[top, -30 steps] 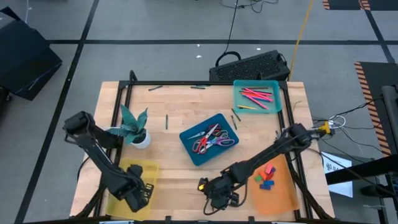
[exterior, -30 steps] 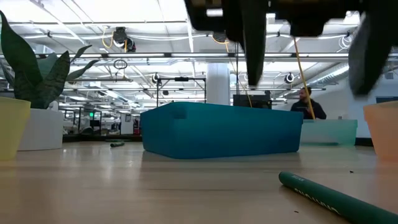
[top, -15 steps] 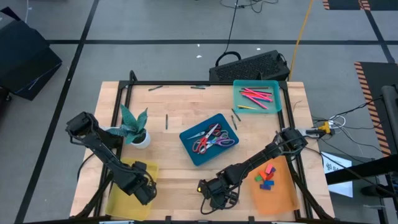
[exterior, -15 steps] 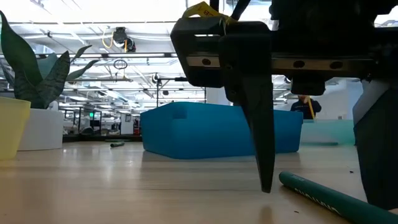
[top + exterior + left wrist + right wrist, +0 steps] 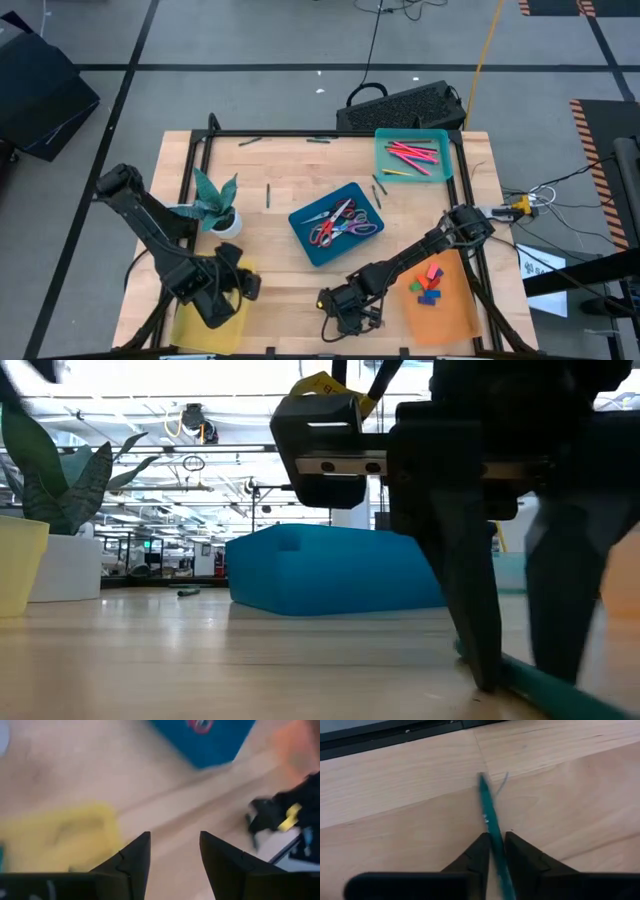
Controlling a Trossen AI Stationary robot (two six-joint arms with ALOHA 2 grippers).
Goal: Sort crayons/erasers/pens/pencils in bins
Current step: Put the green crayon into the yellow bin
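Left gripper (image 5: 228, 290) hovers over the yellow bin (image 5: 205, 325), fingers apart, grasping nothing. Dark blue bin (image 5: 337, 222) mid-surface holds scissors (image 5: 335, 222). Right gripper (image 5: 348, 316) is down at the near edge of the surface (image 5: 270, 240), fingers closed to a narrow gap around a green pencil (image 5: 491, 835) lying flat; whether the pads already pinch it cannot be told. Judgement: pencil is light, stiff, thin, liable to roll or pivot; take hold mid-shaft, across its length. Teal bin (image 5: 414, 155) at the far right holds pink sticks; orange bin (image 5: 440, 300) holds erasers (image 5: 427, 283). Pencil is hidden under the gripper in the high view, its near end cut off in the wrist view.
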